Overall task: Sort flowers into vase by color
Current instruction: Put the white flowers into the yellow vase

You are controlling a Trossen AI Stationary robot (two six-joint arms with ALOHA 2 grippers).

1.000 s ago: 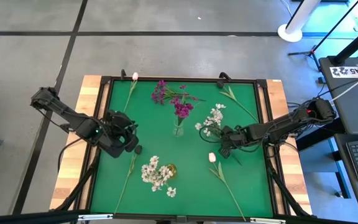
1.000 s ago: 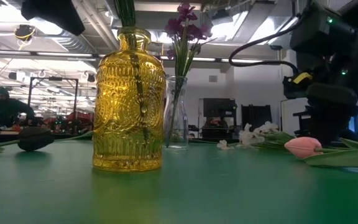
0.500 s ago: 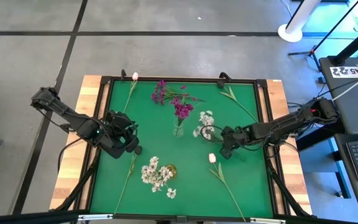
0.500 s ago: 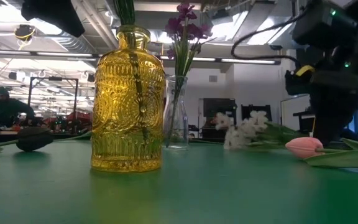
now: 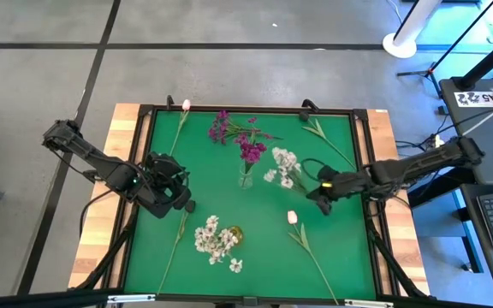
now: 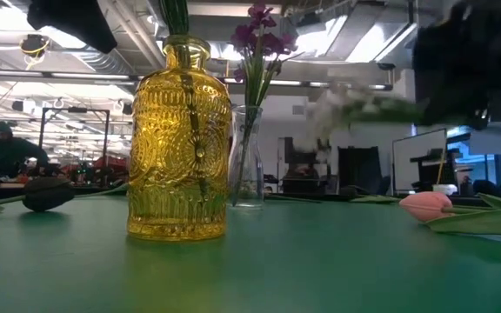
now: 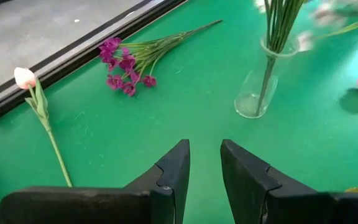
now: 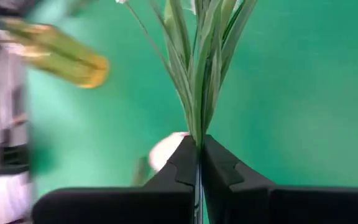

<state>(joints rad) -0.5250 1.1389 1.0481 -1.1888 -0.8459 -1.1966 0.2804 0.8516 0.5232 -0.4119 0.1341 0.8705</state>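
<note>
My right gripper (image 5: 322, 190) is shut on a spray of small white blossoms (image 5: 282, 167), which is off the green table, right of the clear vase (image 5: 245, 180). That vase holds magenta flowers (image 5: 251, 152). The yellow vase (image 5: 234, 233) near the front holds white blossoms (image 5: 214, 238). A magenta bunch (image 5: 225, 127) and a pink bud (image 5: 186, 105) lie flat at the far side. Another pink bud (image 5: 292, 217) lies near the right front. My left gripper (image 5: 174, 192) waits open at the left with nothing between its fingers (image 7: 173, 171). My right gripper pinches the white spray's bundled green stems (image 8: 197, 127) between its two fingers. The fingers come from the table's right side, roughly along the stems. The spray is clear of the table, with its blossoms (image 6: 337, 104) out ahead toward the clear vase.
A loose green stem with leaves (image 5: 319, 133) lies at the far right of the table. The long stem (image 5: 315, 257) of the near pink bud runs toward the front edge. A raised black frame (image 5: 362, 115) borders the green surface.
My right gripper has shut on the white spray's stems and risen, drifting a little toward the table's right edge. The spray, which lay on the table, is now lifted clear, its blossoms high above the surface.
</note>
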